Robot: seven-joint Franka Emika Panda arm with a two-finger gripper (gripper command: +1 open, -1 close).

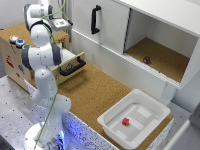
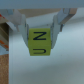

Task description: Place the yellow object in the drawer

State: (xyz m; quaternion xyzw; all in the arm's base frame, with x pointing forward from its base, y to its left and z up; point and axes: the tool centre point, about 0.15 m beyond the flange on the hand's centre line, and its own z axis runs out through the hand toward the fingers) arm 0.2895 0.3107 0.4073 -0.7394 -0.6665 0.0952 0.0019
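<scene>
Yellow and marked with dark letters, the cube (image 2: 39, 43) is sitting between our gripper (image 2: 41, 30) fingers (image 2: 20, 27) in the wrist view, one pale finger pressing each side, so we are gripping it and holding it clear of any surface. Taking the drawer (image 1: 71, 65) as our landmark: in the exterior view it is standing pulled out from its light wooden box (image 1: 11, 55), black bar handle (image 1: 73, 66) facing the cork-topped table (image 1: 95, 92). Our arm (image 1: 41, 52) is rising just in front of the drawer and bending back over the box, hiding the hand there, so we cannot tell exactly how the cube is lying relative to the drawer opening. Well apart from the drawer, toward the exterior view's right, a white bin (image 1: 134, 119) is holding a small red block (image 1: 126, 121). Beyond the drawer, a white cabinet (image 1: 150, 35) is standing open with a small dark object (image 1: 146, 59) inside.
</scene>
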